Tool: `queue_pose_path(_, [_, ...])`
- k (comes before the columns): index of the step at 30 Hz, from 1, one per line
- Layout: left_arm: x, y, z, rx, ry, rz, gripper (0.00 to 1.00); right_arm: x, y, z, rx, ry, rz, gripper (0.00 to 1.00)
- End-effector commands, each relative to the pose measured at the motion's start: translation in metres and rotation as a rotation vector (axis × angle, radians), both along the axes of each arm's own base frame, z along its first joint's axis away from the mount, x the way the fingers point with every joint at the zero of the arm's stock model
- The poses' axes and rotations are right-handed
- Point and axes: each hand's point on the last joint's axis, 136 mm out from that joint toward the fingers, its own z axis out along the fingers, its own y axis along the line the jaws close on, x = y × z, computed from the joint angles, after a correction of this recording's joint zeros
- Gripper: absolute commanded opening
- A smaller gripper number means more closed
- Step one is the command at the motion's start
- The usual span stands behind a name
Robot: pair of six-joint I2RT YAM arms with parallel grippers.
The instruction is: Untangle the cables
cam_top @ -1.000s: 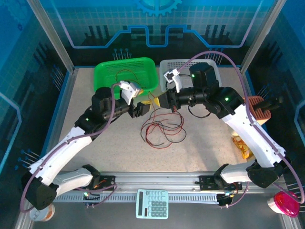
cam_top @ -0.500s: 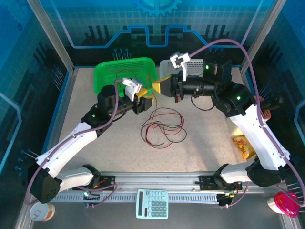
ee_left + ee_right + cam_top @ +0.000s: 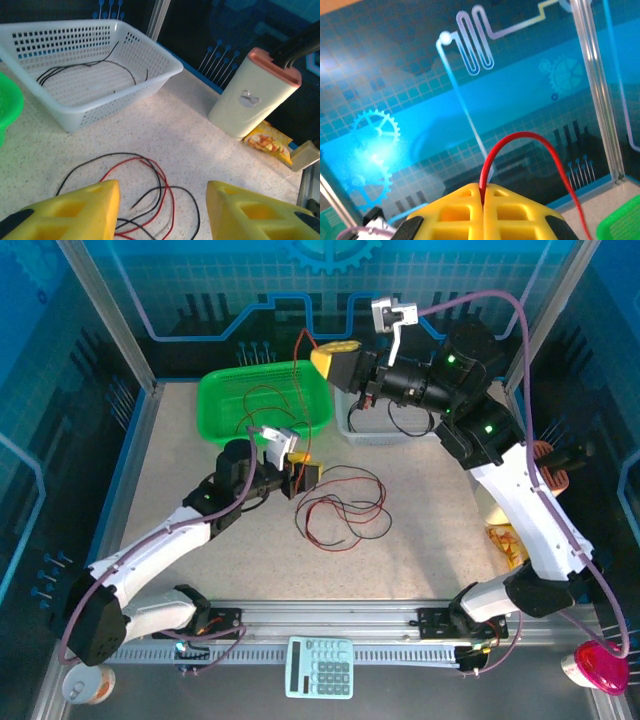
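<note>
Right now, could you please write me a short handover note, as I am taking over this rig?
Right gripper: fingers shut on a red cable, raised high near the green basket.
Left gripper: open, held well above the edge of the tangle on the table.
Done: black cable lies in the white basket; red wire shows in the green basket.
To do: separate the tangle's red and black loops.

A green basket [image 3: 215, 400] and a white basket [image 3: 100, 107] sit side by side at the worktop's far edge. A snack packet [image 3: 505, 545] lies near its right edge, and a calculator [image 3: 320, 667] rests at the near edge.
</note>
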Motion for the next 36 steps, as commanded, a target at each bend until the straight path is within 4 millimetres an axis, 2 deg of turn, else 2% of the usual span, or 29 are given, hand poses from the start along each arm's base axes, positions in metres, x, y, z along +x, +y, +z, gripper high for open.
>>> queue_pose_path(1, [0.006, 0.015, 0.007, -0.009, -0.011, 0.113, 0.56, 0.017, -0.013, 0.036, 0.111, -0.074, -0.069, 0.00])
queue_pose_path(5, [0.024, 0.059, 0.009, 0.070, 0.009, 0.386, 0.72, 0.041, -0.013, 0.036, 0.141, -0.040, -0.089, 0.00])
queue_pose_path(8, [0.032, 0.093, 0.018, 0.114, 0.016, 0.558, 0.78, 0.055, -0.008, 0.033, 0.146, -0.016, -0.088, 0.00])
queue_pose_path(14, [0.038, 0.150, 0.033, 0.115, 0.057, 0.798, 0.87, 0.086, 0.004, 0.029, 0.146, 0.012, -0.098, 0.00])
queue_pose_path(17, [0.040, 0.180, 0.036, 0.101, 0.082, 0.899, 0.88, 0.107, 0.008, 0.029, 0.153, 0.026, -0.109, 0.00])
queue_pose_path(20, [0.041, 0.202, 0.038, 0.062, 0.107, 0.956, 0.88, 0.130, 0.013, 0.031, 0.175, 0.040, -0.117, 0.00])
queue_pose_path(23, [0.042, 0.211, 0.042, 0.041, 0.106, 0.974, 0.89, 0.156, 0.015, 0.032, 0.216, 0.043, -0.131, 0.00])
queue_pose_path(27, [0.042, 0.211, 0.053, 0.022, 0.083, 0.959, 0.89, 0.194, 0.008, 0.031, 0.331, 0.052, -0.139, 0.00])
queue_pose_path(32, [0.040, 0.205, 0.065, -0.006, 0.064, 0.917, 0.90, 0.245, 0.000, 0.002, 0.405, 0.120, -0.179, 0.00])
queue_pose_path(36, [0.039, 0.200, 0.068, -0.020, 0.063, 0.892, 0.90, 0.264, 0.008, -0.022, 0.405, 0.167, -0.174, 0.00])
